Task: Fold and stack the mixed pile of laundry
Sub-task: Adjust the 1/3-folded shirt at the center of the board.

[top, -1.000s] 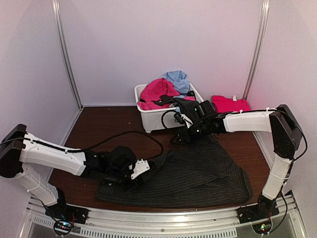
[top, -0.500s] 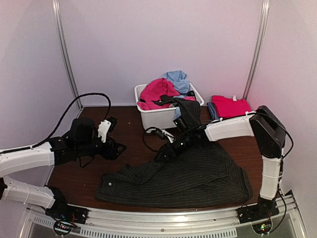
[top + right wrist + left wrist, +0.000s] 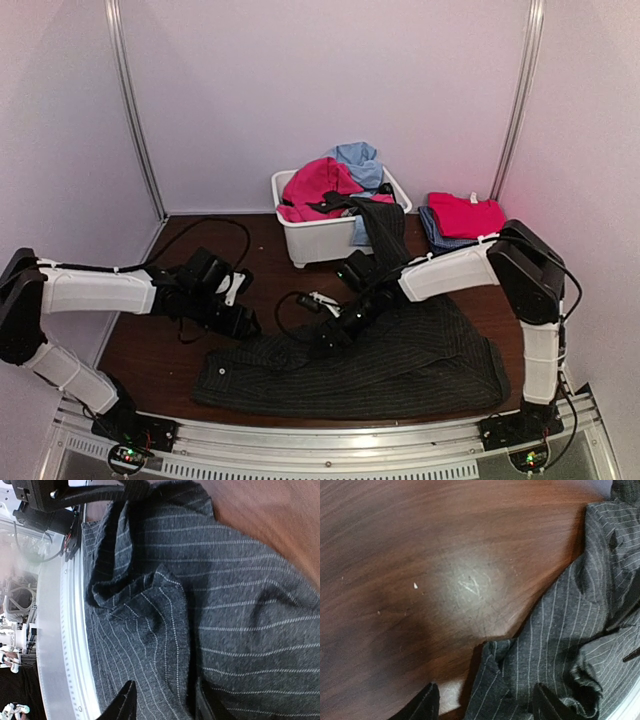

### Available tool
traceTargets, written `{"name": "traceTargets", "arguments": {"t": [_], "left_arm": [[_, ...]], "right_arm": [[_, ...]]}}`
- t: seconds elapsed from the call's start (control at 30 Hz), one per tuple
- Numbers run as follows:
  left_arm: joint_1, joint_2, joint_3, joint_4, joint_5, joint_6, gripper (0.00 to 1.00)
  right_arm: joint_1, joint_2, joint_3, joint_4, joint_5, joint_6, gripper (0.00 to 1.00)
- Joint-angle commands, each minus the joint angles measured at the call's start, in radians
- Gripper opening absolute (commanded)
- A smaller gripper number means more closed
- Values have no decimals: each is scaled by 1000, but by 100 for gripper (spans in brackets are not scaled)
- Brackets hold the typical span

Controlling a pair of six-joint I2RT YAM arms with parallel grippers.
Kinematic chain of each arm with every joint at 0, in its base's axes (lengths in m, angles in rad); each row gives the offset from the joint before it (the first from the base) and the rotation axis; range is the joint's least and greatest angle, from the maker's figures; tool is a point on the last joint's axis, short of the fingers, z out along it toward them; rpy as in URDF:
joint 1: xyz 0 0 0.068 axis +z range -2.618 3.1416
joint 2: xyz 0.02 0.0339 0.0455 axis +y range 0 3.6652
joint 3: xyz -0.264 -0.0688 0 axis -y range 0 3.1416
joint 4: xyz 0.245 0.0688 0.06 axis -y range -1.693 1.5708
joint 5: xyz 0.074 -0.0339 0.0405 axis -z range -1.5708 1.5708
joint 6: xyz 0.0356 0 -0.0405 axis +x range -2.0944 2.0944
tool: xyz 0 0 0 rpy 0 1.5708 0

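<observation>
I'm at the flattening step. The pinstriped garment [image 3: 400, 365] lies rumpled on the near bench, with the remaining laundry [image 3: 335, 180] heaped in the far tub [image 3: 300, 245]. My left fingers [image 3: 244, 322] hang wide open over its left edge, holding nothing. My right fingers [image 3: 332, 334] straddle a ridge mid-cloth, half closed; I cannot tell if they pinch it. Next I need both to pinch and draw it flat.

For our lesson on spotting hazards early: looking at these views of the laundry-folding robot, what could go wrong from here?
1. The left gripper stands open over only the crumpled edge of the pinstriped garment; closing there may catch a thin lip that slips out.
2. Pinstriped cloth hangs over the white tub rim toward the right gripper; if joined, a pull might drag the tub.
3. A cable loop beside that gripper could snag cloth.
</observation>
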Motion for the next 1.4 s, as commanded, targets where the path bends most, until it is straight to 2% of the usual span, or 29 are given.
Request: {"name": "traceTargets", "arguments": {"t": [0.0, 0.13, 0.23, 0.37, 0.43, 0.53, 0.57, 0.6, 0.67, 0.73, 1.03, 1.2, 1.37], "left_arm": [[7, 55, 77, -135, -52, -23, 64], [15, 70, 90, -255, -144, -43, 49], [31, 40, 39, -263, -134, -85, 35], [33, -10, -8, -294, -136, -135, 27], [33, -58, -41, -272, -88, -164, 25], [33, -138, -69, -250, -53, -186, 28], [32, -171, -70, -244, -62, -179, 31], [33, -214, -74, -222, -61, -164, 36], [33, -288, -82, -172, -60, -137, 50], [33, -311, -67, -143, -49, -112, 57], [36, -268, -17, -99, -54, -129, 59], [79, -298, 0, -126, -79, -126, 60], [90, -307, -2, -124, -91, -124, 60]], "right_arm": [[11, -88, -53, -46, -26, -68, 35], [12, -127, -79, -86, -4, -88, 25], [12, -154, -102, -111, -3, -129, 23], [13, -198, -134, -130, 0, -154, 21], [14, -213, -138, -113, 14, -151, 23], [14, -219, -117, -62, 52, -117, 34], [14, -220, -111, -43, 63, -105, 41], [14, -219, -107, -24, 66, -102, 46], [13, -208, -92, -2, 68, -74, 51], [14, -173, -59, -6, 71, -73, 52], [17, -41, 66, -33, 41, -79, 53], [41, 1, 87, -100, 35, -88, 53], [57, 17, 75, -133, 91, -114, 55]]}}
